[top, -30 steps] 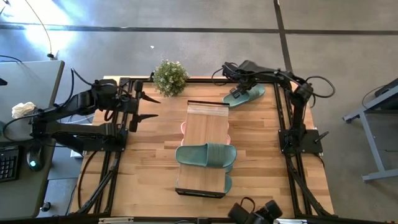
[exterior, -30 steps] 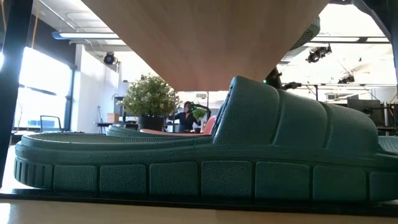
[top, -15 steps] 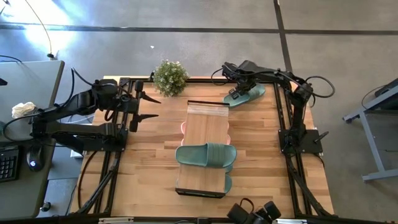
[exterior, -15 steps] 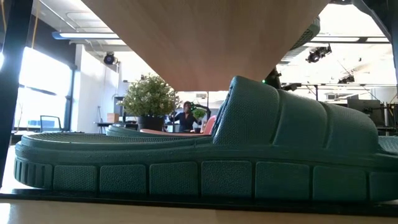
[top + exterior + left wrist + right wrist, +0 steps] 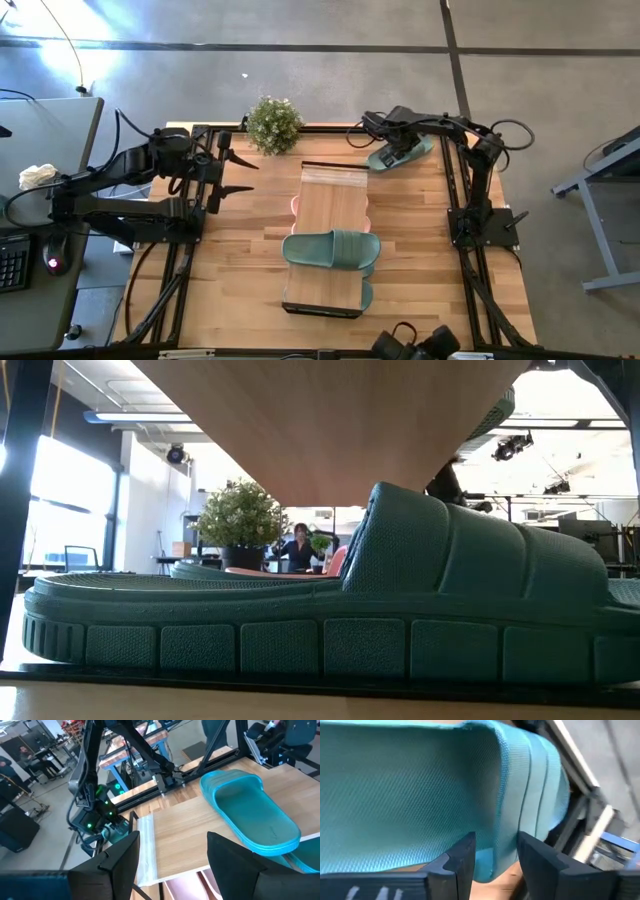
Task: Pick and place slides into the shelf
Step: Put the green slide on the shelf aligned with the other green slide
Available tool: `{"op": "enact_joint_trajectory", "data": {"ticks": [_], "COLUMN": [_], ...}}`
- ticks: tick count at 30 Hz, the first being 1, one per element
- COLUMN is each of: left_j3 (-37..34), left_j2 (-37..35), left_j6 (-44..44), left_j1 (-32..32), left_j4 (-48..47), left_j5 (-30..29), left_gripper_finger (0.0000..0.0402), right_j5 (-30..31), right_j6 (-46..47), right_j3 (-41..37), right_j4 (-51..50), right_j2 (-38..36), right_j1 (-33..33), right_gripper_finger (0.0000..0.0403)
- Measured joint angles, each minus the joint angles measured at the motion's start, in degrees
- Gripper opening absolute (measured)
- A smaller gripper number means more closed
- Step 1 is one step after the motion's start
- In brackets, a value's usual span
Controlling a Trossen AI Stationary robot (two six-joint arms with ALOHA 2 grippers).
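I'm working over the broad plank table (image 5: 230,270), with the shelf (image 5: 328,240) lying lengthwise down its middle — pale wood, long and narrow. One green slide (image 5: 332,249) sits crosswise on the shelf's top, and edges of pink and green ones peek out from the tier beneath. The slide I'm after (image 5: 402,153) lies at the table's far right corner, just beyond the shelf's far end, its long axis angled toward that end. My right gripper (image 5: 392,148) is on it, fingers (image 5: 462,857) still open around the strap edge; the wrist view shows woven-textured, ribbed rubber between them. So I judge the carry runs back toward the shelf, with the right arm clearly the nearer one. The left gripper (image 5: 232,170) waits over the table's left side, fingers (image 5: 120,857) spread, holding nothing.
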Motion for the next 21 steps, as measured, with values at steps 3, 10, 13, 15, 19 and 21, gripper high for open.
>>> {"op": "enact_joint_trajectory", "data": {"ticks": [3,10,13,15,19,21], "left_j3": [0.0,0.0,0.0,0.0,0.0,0.0], "left_j2": [0.0,0.0,0.0,0.0,0.0,0.0], "left_j6": [0.0,-0.3,-0.7,-0.8,-1.0,-1.1], "left_j1": [0.0,0.0,0.0,0.0,0.0,0.0], "left_j4": [0.1,0.1,0.1,0.1,0.1,0.1], "left_j5": [0.0,0.0,0.0,0.0,0.0,0.0], "left_gripper_finger": [0.0214,0.0214,0.0214,0.0214,0.0214,0.0214], "right_j5": [2.4,6.4,6.6,6.6,7.3,7.9], "right_j6": [0.0,0.0,0.0,-0.2,-1.3,-1.1], "right_j3": [-0.4,-0.3,-0.3,-0.3,-0.2,0.3], "right_j4": [0.4,2.6,2.7,2.6,1.6,-0.3], "right_j2": [0.0,0.0,0.0,0.0,0.0,0.1], "right_j1": [0.0,-0.7,-1.3,-1.7,-2.3,-2.3], "right_gripper_finger": [0.0138,0.0117,0.008,0.0049,0.0007,0.0009]}}
